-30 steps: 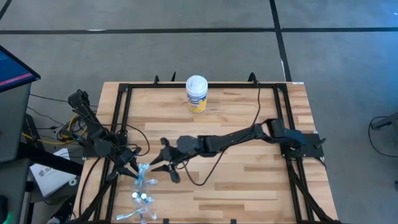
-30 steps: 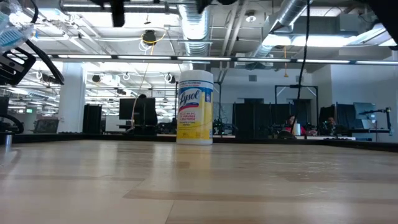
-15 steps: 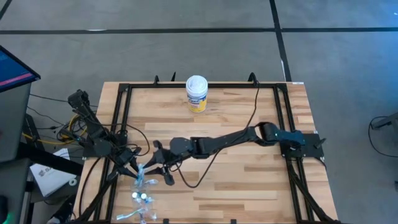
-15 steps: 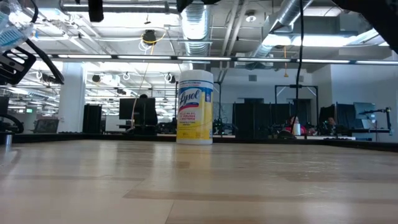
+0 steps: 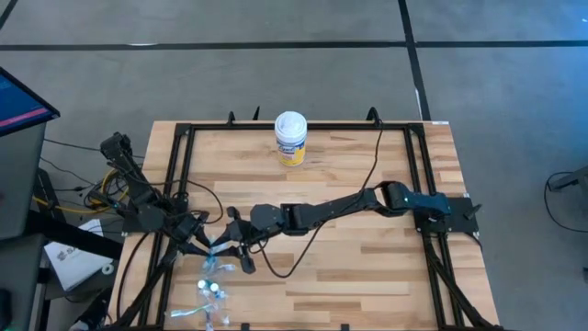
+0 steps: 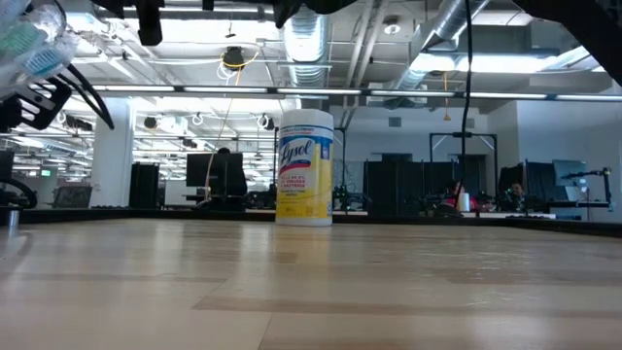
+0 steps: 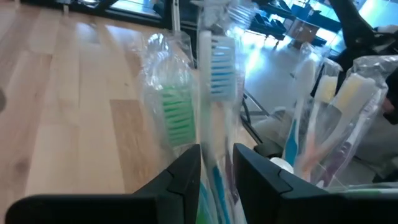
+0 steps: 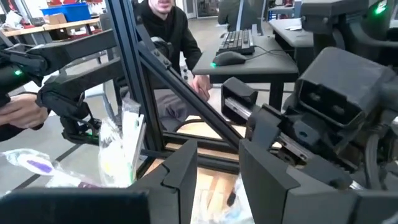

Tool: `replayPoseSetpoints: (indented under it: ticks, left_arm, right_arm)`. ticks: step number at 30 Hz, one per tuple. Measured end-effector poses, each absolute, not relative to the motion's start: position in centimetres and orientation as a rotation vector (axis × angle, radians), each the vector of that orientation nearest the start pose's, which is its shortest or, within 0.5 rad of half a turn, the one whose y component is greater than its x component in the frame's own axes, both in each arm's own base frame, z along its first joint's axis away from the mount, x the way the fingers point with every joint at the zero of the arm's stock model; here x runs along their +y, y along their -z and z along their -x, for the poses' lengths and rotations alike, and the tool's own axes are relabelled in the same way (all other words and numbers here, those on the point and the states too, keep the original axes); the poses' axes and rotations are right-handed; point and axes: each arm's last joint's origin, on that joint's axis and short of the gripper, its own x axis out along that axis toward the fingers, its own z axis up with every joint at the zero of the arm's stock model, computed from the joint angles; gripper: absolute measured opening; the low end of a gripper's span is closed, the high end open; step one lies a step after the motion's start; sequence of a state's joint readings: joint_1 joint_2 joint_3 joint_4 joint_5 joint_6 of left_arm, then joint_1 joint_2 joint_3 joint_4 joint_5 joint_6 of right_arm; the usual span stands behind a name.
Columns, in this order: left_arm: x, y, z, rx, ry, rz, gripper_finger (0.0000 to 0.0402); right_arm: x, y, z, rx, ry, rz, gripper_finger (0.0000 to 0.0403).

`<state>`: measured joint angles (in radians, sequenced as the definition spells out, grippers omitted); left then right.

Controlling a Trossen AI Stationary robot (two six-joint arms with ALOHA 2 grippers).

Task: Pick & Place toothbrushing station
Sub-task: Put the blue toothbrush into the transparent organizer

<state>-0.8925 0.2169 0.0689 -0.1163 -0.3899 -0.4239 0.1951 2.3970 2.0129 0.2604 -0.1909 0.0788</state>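
Clear-wrapped toothbrushes, one with blue bristles and one with green, stick out between the fingers of my left gripper at the table's left edge. They also show in the high view and the low view. More wrapped toothbrushes lie in a pile at the near left. My right gripper reaches across from the right and stands open just beside the held packet. No toothpaste tube can be made out. My left gripper pinches the wrapped toothbrushes by their handles between its two fingers, plastic wrap and all. It comes in about level from the table's left side. The bristle heads stick out past the fingertips, and the packet is lifted clear of the table.
A yellow-and-white wipes canister stands at the far middle of the table. A black frame runs round the table's edges, and a cable hangs from the right arm. A person sits beyond the table's left edge.
My right gripper has gone toward the table's left edge, close up to the left gripper and its packet. My left gripper has turned a little at the wrist, so the held toothbrushes have tipped and swung toward the right gripper.
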Motion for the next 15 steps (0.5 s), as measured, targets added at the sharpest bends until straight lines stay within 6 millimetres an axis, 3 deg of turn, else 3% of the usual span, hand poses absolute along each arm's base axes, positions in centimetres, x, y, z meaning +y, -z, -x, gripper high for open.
replayPoseSetpoints:
  ticks: [15]
  left_arm:
    - [-7.69,-16.46,-7.43,0.279,0.506,0.298,0.0090]
  right_arm:
    - [10.94,-23.07,-54.79,0.178,-0.359,-0.072,0.0111]
